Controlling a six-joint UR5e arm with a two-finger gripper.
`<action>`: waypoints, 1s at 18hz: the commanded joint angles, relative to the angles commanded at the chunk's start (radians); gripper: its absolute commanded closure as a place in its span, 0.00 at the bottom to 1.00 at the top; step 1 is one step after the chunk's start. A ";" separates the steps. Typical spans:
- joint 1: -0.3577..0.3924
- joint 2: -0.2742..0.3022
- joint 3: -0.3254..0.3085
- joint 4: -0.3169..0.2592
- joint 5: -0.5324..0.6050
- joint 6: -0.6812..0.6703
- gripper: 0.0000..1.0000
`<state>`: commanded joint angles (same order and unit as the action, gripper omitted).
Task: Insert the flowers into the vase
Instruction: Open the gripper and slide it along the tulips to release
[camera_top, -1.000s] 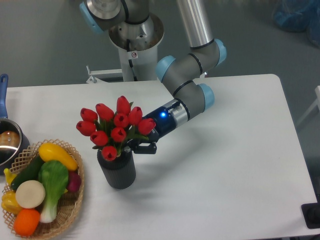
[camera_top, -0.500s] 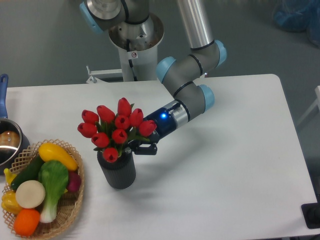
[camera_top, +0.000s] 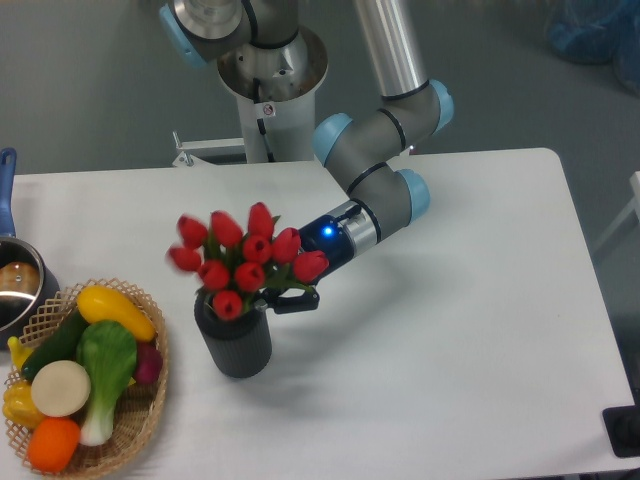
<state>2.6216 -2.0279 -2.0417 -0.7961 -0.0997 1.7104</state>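
Observation:
The flowers (camera_top: 245, 262), a bunch of red tulip buds with green leaves, stand with their stems down in the mouth of the vase (camera_top: 236, 342). The vase is dark grey and ribbed and stands upright on the white table. The bunch leans right, and its left buds are blurred. My gripper (camera_top: 290, 298) reaches in from the right, level with the vase's rim and just below the rightmost buds. Its dark fingers (camera_top: 303, 296) appear spread beside the stems, partly hidden by leaves and buds.
A wicker basket (camera_top: 150, 395) of toy vegetables sits at the front left, close to the vase. A shiny metal pot (camera_top: 15, 285) with a blue handle is at the left edge. My arm (camera_top: 385, 195) stretches across the table's middle from the base at the back.
The buds have swung about 15 pixels to the right, toward my gripper, and blur on the left. The gripper itself has barely shifted right. The vase has not moved.

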 joint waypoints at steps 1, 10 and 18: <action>0.002 0.000 0.002 0.000 -0.002 0.000 0.49; 0.002 0.006 -0.002 0.000 0.002 0.002 0.40; 0.005 0.009 -0.009 0.000 0.005 0.017 0.14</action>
<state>2.6262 -2.0187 -2.0509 -0.7961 -0.0951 1.7272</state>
